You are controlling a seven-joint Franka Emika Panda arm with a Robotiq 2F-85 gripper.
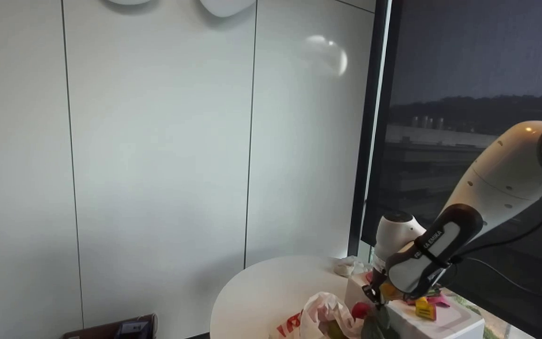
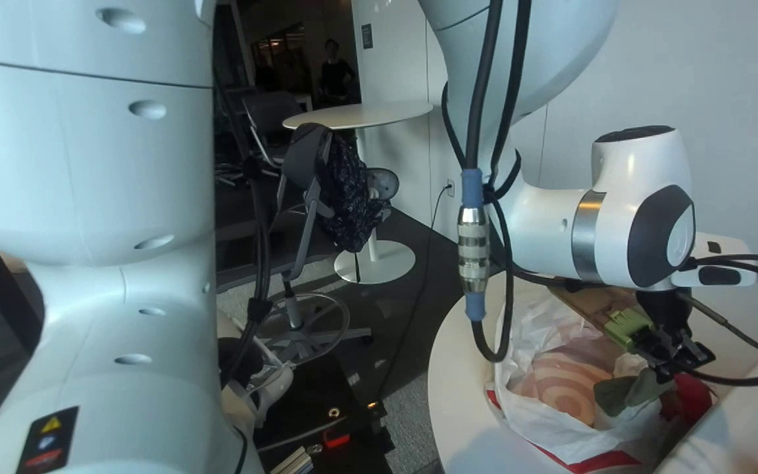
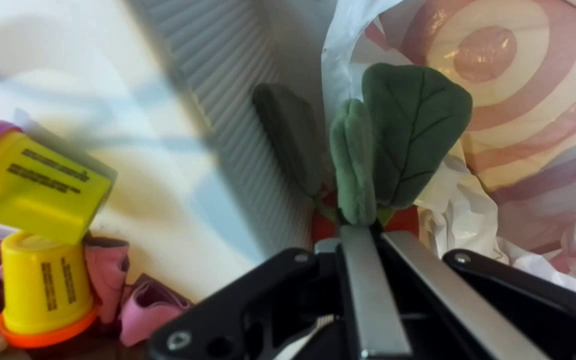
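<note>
Left to right in the wrist view I see the white box (image 3: 168,210), a leafy toy (image 3: 393,145) with its middle leaf (image 3: 353,165) lengthwise straight ahead of the hand (image 3: 379,231), which looks clenched on it, then the plastic bag (image 3: 468,210) just beside.

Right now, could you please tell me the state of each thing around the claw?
Claw: closed, apparently on the base of the green fabric leaves.
Green fabric leaves: splayed apart.
Red object: partly hidden; I cannot tell.
White plastic bag: open at the top, crumpled.
Purple-lidded yellow tub: lid on.
Orange-lidded yellow tub: lid on.
Pink fabric: folded.
</note>
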